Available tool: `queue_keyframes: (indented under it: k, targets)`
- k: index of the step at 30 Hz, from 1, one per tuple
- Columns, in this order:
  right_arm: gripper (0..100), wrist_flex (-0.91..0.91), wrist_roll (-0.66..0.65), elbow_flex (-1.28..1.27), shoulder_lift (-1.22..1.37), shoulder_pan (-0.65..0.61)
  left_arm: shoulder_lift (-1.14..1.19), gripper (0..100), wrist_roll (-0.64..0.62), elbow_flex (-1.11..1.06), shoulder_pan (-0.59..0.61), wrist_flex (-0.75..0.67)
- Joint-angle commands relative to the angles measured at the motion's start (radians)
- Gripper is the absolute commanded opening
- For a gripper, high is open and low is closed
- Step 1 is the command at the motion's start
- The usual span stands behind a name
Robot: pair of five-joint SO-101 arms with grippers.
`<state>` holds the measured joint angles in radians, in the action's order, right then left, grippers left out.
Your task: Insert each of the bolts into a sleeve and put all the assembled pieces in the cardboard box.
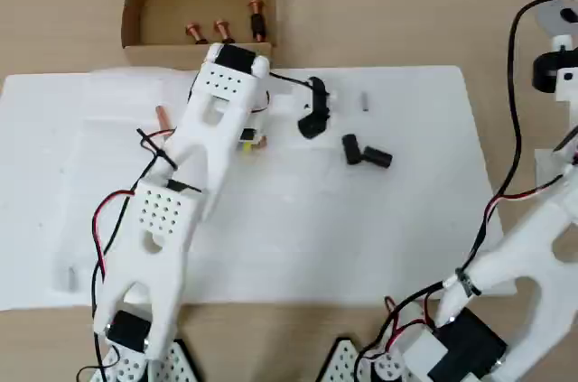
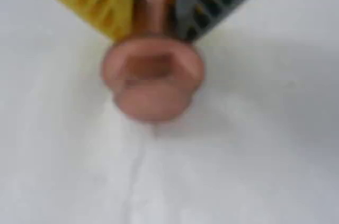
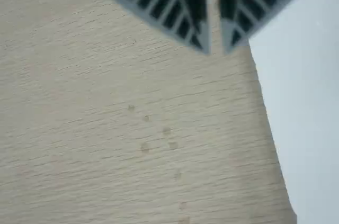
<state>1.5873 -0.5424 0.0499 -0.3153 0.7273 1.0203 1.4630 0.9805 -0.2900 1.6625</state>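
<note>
Left gripper (image 2: 153, 25) clamped on bolt (image 2: 152, 83) shank, head free, presumably for carrying to sleeves (image 1: 366, 153) lying right. Box (image 1: 132, 12) far left. Right gripper (image 3: 214, 41) nearly closed, empty, idle over table.

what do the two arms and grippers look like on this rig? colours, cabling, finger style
The left arm and right arm are both white printed shells with black servos and loose red and black cables. The left arm also has hole-grid panels. Left gripper: one yellow ribbed finger, one grey. Right gripper: both fingers grey and ribbed.
</note>
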Motion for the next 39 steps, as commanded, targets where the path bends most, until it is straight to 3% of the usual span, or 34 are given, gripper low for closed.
queue_keyframes:
  k: [1,4,8,12,15,19,26,29,32,39]
  targets:
    - [1.2,-0.005,-0.002,0.048,-0.001,0.012,0.027,2,-0.040,0.143,-0.017,0.009]
    - [1.2,-0.005,-0.002,0.048,0.001,0.012,0.027,2,-0.057,0.292,-0.017,0.092]
    - [1.2,0.006,-0.002,0.033,0.001,-0.027,0.027,1,-0.209,0.512,-0.012,0.091]
    - [1.2,0.009,-0.002,-0.071,-0.001,-0.166,0.027,1,-0.379,0.700,-0.012,0.091]
    - [1.2,0.003,-0.002,-0.148,0.001,-0.292,-0.031,1,-0.508,0.686,-0.009,0.091]
    - [1.2,-0.012,-0.028,-0.173,0.002,-0.463,-0.151,1,-0.778,0.684,0.052,0.091]
    - [1.2,-0.017,-0.141,-0.170,0.044,-0.759,-0.351,1,-1.192,0.677,0.255,0.092]
    - [1.2,-0.081,-0.051,-0.171,0.145,-0.814,-0.412,1,-1.304,0.671,0.348,0.094]
    - [1.2,-0.163,0.121,-0.156,0.277,-0.842,-0.466,1,-1.326,0.595,0.410,0.095]
    - [1.2,-0.195,0.479,0.007,0.587,-0.934,-0.671,1,-1.324,0.126,0.440,0.094]
